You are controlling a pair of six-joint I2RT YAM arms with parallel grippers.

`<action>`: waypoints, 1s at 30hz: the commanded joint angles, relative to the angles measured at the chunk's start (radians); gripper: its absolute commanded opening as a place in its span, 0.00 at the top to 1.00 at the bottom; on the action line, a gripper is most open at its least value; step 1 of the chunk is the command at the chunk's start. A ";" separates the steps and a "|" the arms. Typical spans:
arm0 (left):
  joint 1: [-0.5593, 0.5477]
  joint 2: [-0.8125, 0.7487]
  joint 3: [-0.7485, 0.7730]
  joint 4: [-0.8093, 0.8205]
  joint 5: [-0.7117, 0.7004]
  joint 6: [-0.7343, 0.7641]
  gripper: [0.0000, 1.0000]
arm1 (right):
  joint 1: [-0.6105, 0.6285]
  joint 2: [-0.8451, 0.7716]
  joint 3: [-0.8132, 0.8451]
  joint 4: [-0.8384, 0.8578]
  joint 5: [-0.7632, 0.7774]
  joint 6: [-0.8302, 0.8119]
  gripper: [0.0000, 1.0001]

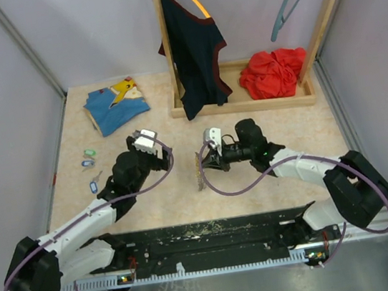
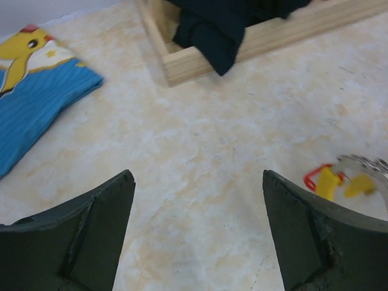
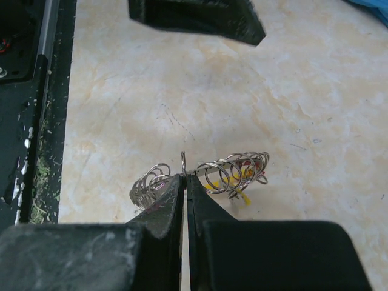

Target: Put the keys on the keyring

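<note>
**Top view and both wrist views.** My right fingers (image 3: pixel 160 209) are closed on the keyring (image 3: pixel 212 173) — its wire loops stick out to either side of the tips, over the counter (image 3: pixel 151 91), with the yellow tag (image 3: pixel 238 194) among them. My left fingers (image 2: pixel 85 236) stand wide apart, gripping nothing, near the ring and to its left. The mint key (image 1: pixel 89 153) and the blue key (image 1: pixel 86 163) lie on the counter by its left edge, well apart from the ring.

**Container:** the wooden tray (image 1: pixel 267 102) at the back holds a red cloth (image 1: pixel 274 73) — the hem of a hanging dark shirt (image 1: pixel 191 44) drops into its left end. A blue cloth (image 1: pixel 116 104) lies on the counter beside the tray.
</note>
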 commanded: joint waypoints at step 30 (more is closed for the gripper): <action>0.806 0.273 0.146 -0.456 -0.139 -0.604 0.26 | 0.121 -0.246 -0.259 0.366 0.354 0.002 1.00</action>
